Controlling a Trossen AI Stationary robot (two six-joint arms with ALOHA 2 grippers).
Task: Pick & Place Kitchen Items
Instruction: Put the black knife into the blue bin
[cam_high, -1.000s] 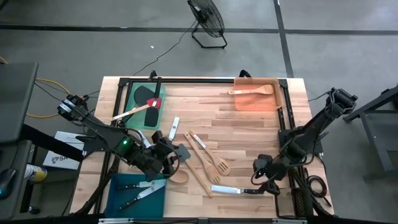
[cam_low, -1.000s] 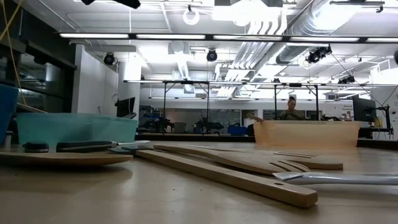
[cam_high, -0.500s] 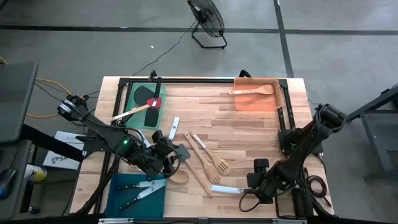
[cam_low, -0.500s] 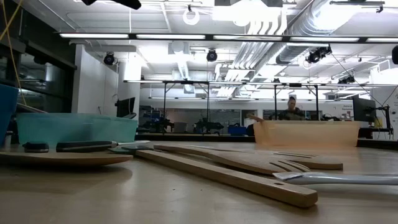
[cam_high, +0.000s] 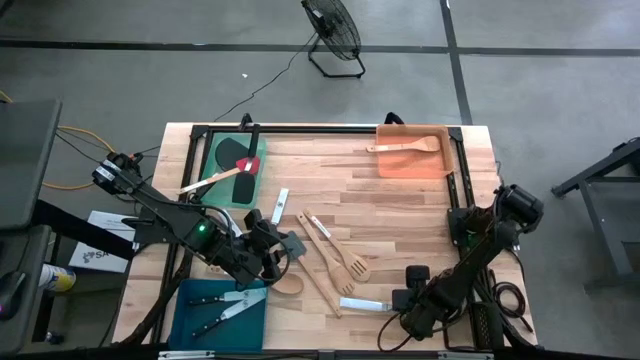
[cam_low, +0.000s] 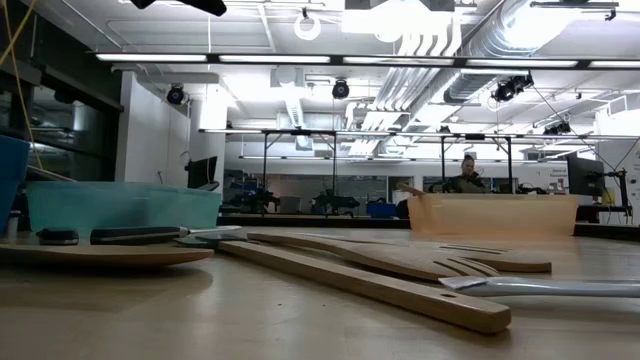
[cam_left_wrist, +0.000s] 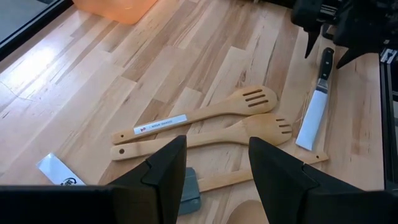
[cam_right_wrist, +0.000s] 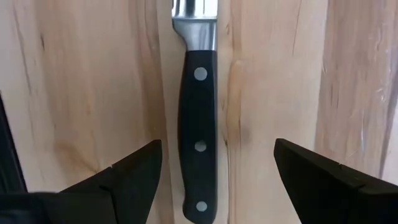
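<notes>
High view — spatula (cam_high: 372, 304) crosswise, blade leftward

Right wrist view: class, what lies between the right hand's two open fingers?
The black riveted handle of a steel spatula lies on bare wood between the fingers of the open right hand, touching neither. The right wrist view shows this.

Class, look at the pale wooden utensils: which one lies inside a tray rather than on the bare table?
The wooden turner in the orange tray; the other wooden utensils lie loose on the table.
</notes>
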